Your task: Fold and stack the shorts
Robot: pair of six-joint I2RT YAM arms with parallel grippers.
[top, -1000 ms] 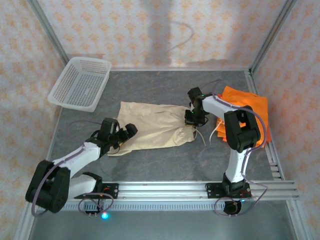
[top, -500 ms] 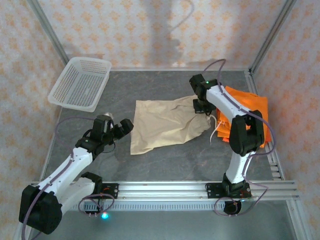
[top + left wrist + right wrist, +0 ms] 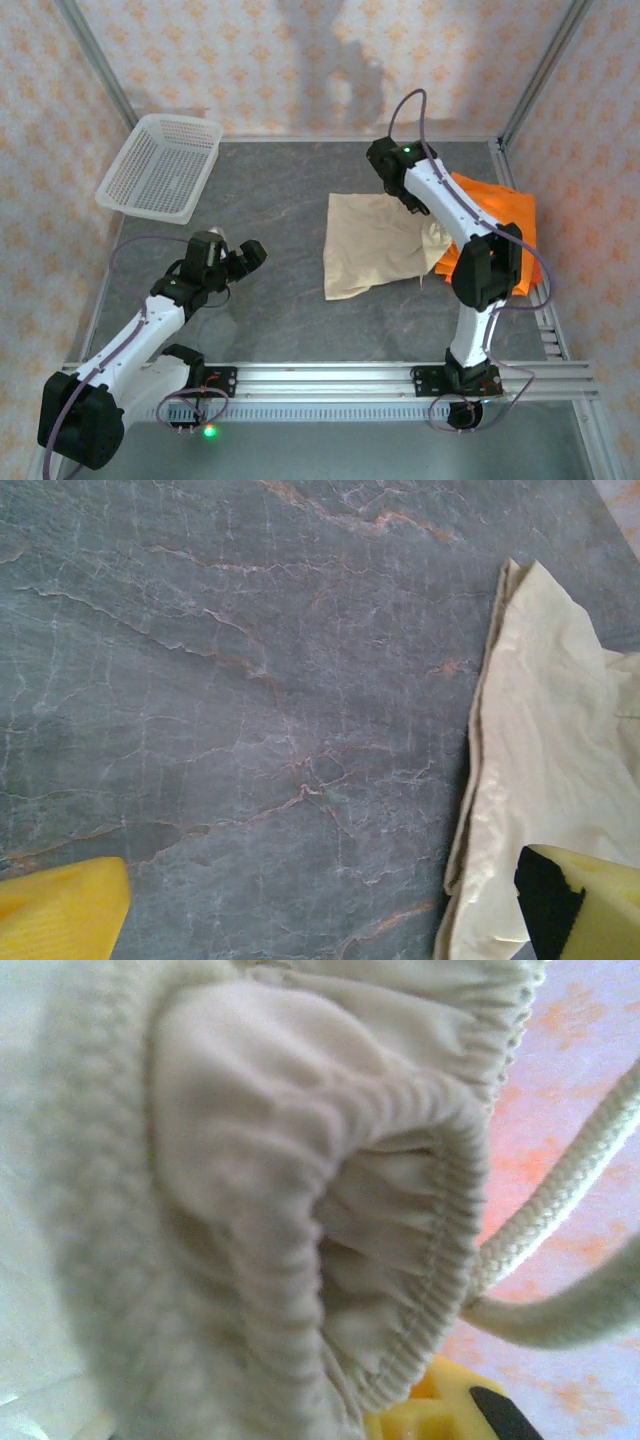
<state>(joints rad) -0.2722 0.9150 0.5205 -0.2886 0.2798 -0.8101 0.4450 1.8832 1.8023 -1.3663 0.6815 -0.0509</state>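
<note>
While its right hand [image 3: 412, 198] is raised above the table, the two-armed robot grips the gathered waistband of a pair of cream-beige cloth shorts [image 3: 375, 245] at the right-centre of a grey marbled table [image 3: 270, 190]. The right wrist view shows the hand clenched on that elastic band [image 3: 300, 1160], with a yellow finger [image 3: 425, 1415] just under the bunched fabric and a pale woven drawstring [image 3: 560, 1210] trailing to the right. The waistband end is lifted and crumpled beneath the right arm, while the leg end lies spread flat on the table, pointing toward the left arm. The right edge of the cream shorts meets a pile of bright orange cloth shorts [image 3: 500, 205] against the table's right side, partly hidden by the arm. The left hand [image 3: 240, 258] hovers released over bare table, well apart from the cream shorts and holding nothing. In its wrist view the yellow fingers [image 3: 60, 915] stand wide at the bottom corners, and the hem of the cream shorts [image 3: 550, 780] lies ahead near the right one. A white plastic mesh basket [image 3: 160, 165] sits at the far left corner.
</note>
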